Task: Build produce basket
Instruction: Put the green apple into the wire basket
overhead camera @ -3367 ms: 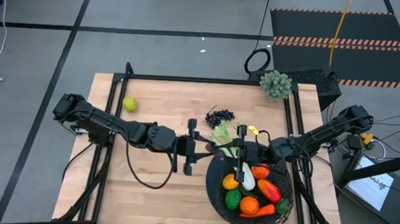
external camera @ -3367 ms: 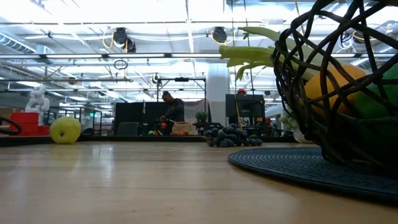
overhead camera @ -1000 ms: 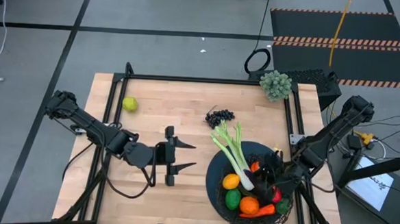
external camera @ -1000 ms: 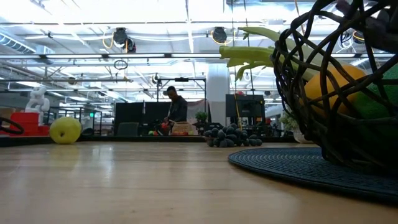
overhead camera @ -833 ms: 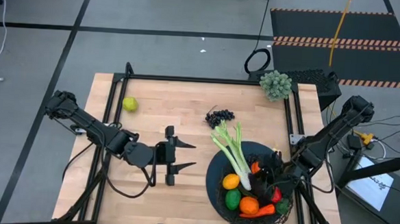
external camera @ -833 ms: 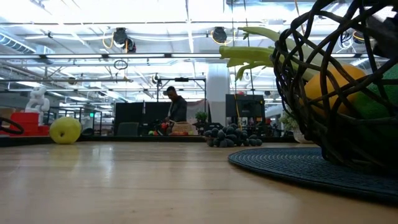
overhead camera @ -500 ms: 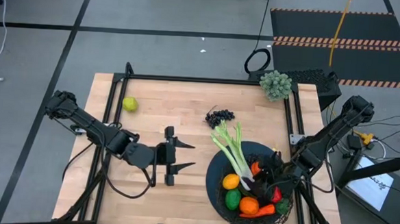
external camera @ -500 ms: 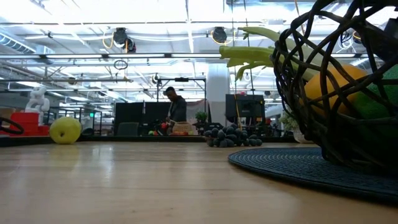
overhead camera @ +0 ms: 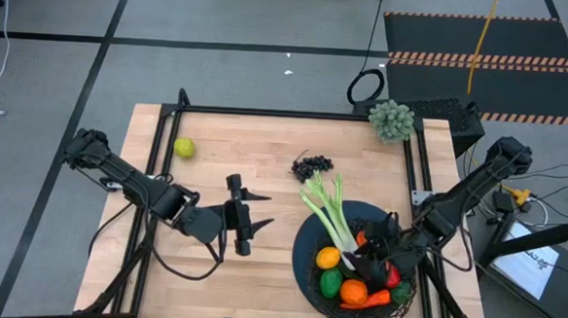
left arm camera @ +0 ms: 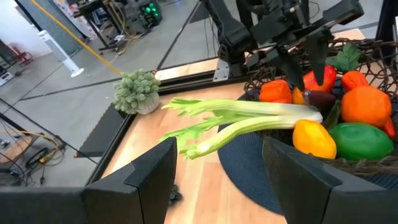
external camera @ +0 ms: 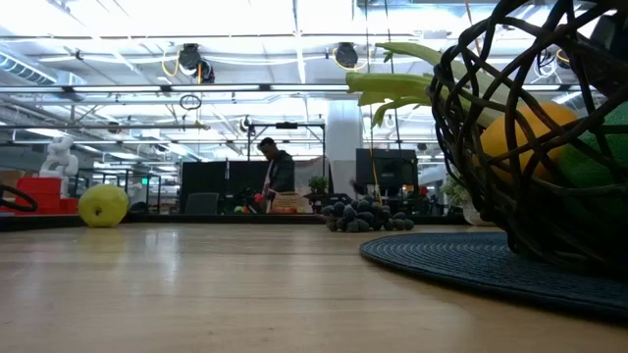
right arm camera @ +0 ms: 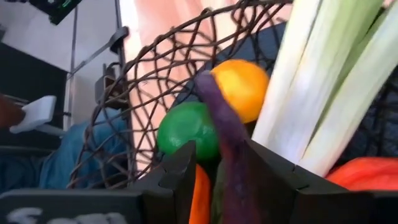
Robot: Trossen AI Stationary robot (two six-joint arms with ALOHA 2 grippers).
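Table (wooden): right hand closing around eggplant.

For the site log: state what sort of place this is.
Probably a robotics lab or workshop hall: a wooden table in a black frame, ceiling lights over open floor, hazard-striped mats, and workstations behind.

Black wire basket, purple eggplant

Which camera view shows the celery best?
The left wrist view: the whole celery shows, lying over the basket rim. The high view shows it smaller, the low view only leaves, the right wrist view only pale stalks.
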